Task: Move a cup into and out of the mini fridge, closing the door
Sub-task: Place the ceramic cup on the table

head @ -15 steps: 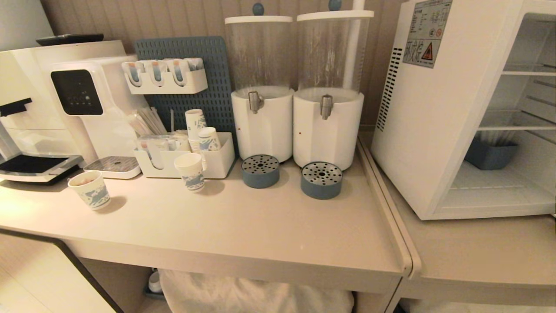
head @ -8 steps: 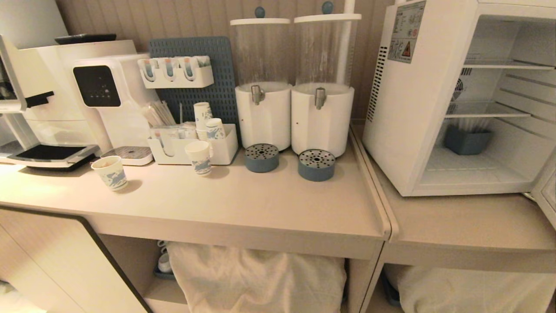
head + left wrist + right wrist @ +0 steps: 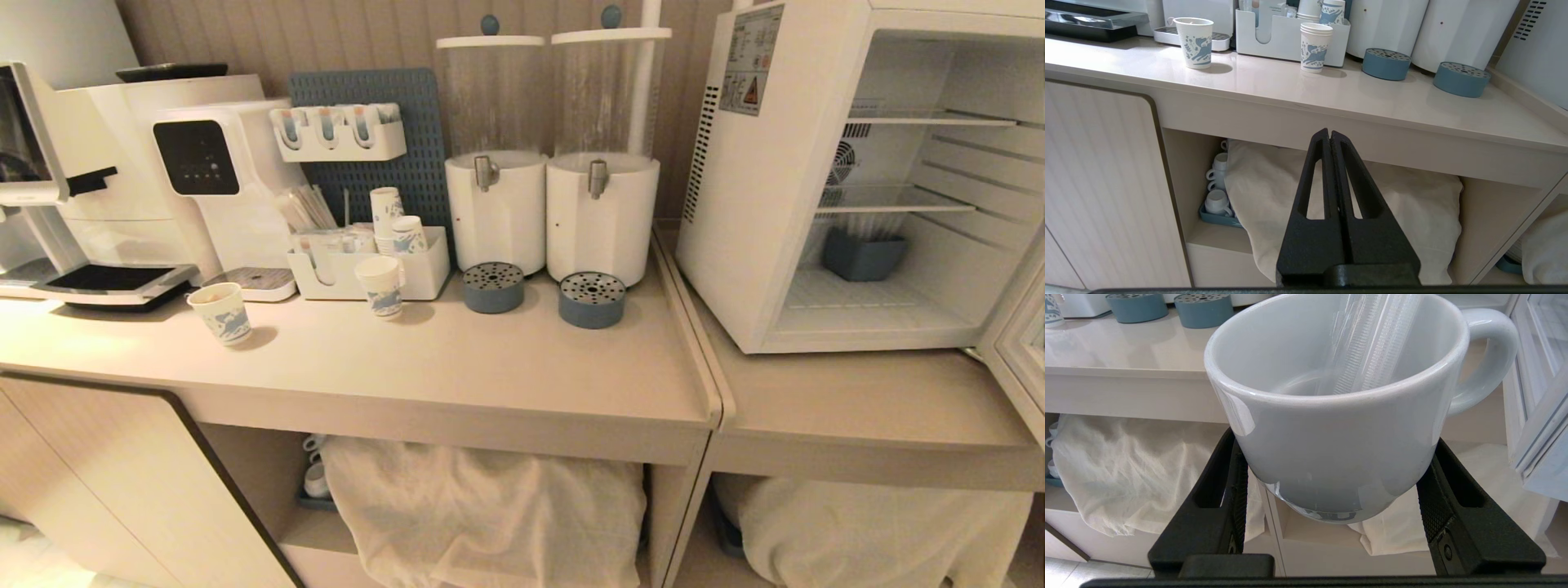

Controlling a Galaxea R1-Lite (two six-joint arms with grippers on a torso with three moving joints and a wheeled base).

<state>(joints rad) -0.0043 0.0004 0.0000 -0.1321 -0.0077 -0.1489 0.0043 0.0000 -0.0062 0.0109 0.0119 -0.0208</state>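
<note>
The cup (image 3: 1339, 428), a squat white mug with a loop handle, fills the right wrist view. My right gripper (image 3: 1335, 449) is shut on its lower body, one finger on each side. It hangs in front of the counter edge, above counter height. The mini fridge (image 3: 767, 204) stands at the right of the counter with its inside and wire shelves showing. Its door (image 3: 1016, 351) is swung open at the far right and also shows as the glass door (image 3: 1539, 396) beside the cup. My left gripper (image 3: 1329, 132) is shut and empty, low before the counter front. Neither arm shows in the head view.
Two paper cups (image 3: 220, 313) (image 3: 382, 286), a white organiser (image 3: 367, 273), two drink dispensers (image 3: 496, 212) with blue drip trays and a coffee machine (image 3: 106, 180) stand on the counter. A blue bin (image 3: 863, 255) sits inside the fridge. Below the counter are white cloth (image 3: 490, 514) and mugs on a tray (image 3: 1218, 200).
The whole head view has shifted: the camera has drawn back and to the right, so more of the fridge interior, its door and the space under the counter show. Nothing on the counter has moved.
</note>
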